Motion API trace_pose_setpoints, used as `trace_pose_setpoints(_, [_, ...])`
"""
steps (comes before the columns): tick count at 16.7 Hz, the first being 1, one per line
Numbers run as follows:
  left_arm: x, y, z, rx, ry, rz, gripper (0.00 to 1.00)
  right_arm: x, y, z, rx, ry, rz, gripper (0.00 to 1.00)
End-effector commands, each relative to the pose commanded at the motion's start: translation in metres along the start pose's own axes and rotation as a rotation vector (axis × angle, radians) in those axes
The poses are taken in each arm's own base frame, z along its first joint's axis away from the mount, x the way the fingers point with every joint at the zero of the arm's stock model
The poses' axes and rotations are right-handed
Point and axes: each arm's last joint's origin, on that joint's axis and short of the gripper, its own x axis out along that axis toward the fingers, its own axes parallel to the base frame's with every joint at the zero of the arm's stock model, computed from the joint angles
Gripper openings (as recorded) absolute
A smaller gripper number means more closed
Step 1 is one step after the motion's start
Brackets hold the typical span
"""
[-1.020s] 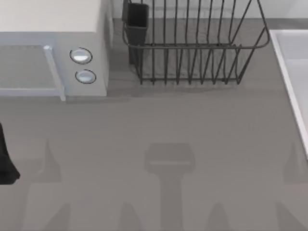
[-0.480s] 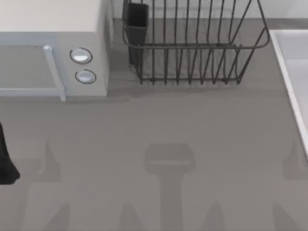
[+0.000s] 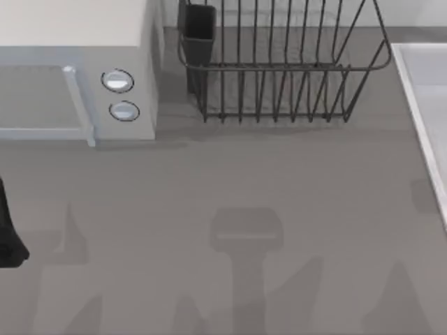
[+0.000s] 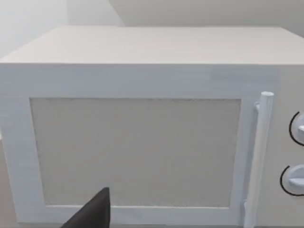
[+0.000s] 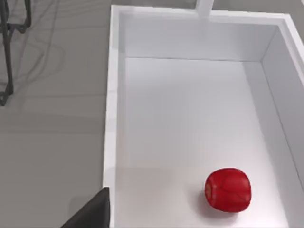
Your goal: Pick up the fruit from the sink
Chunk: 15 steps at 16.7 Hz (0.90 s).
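The fruit (image 5: 228,189) is a glossy red round thing lying on the floor of the sink (image 5: 113,95), a pale white basin with a raised rim. In the top view the sink's rim (image 3: 419,105) runs along the table's right edge. A dark part of my right gripper (image 5: 95,213) hangs above the table just outside the sink's rim, apart from the fruit. My left gripper (image 4: 95,213) faces the microwave door, and a black piece of the left arm (image 3: 7,237) sits parked at the table's far left.
A white microwave (image 3: 77,70) with two round knobs stands at the back left. A dark wire dish rack (image 3: 279,70) with a black cup holder stands at the back middle, near the sink. Grey tabletop (image 3: 230,181) spreads in front of them.
The arm shadows on the table's lower right have shifted leftward and stretched, so the right arm has moved. The left arm and all objects stay where they were.
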Motion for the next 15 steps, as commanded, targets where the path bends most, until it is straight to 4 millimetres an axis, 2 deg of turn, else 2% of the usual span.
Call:
trace_pose_setpoints(2, [0.0,0.0,0.0,0.0,0.0,0.0,1.0,0.026,-0.009,0.03,-0.012,0.158,-0.005,1.0])
trace_pose_setpoints(4, [0.0,0.0,0.0,0.0,0.0,0.0,1.0,0.062,-0.019,0.054,-0.019,0.318,-0.003,1.0])
trace_pose_setpoints(7, [0.0,0.0,0.0,0.0,0.0,0.0,1.0,0.127,-0.037,0.072,-0.022,0.552,0.014,1.0])
trace_pose_setpoints(11, [0.0,0.0,0.0,0.0,0.0,0.0,1.0,0.211,-0.061,0.064,-0.013,0.816,0.055,1.0])
trace_pose_setpoints(13, [0.0,0.0,0.0,0.0,0.0,0.0,1.0,0.244,-0.07,0.052,-0.006,0.915,0.076,1.0])
trace_pose_setpoints(15, [0.0,0.0,0.0,0.0,0.0,0.0,1.0,0.266,-0.077,0.04,0.0,0.986,0.093,1.0])
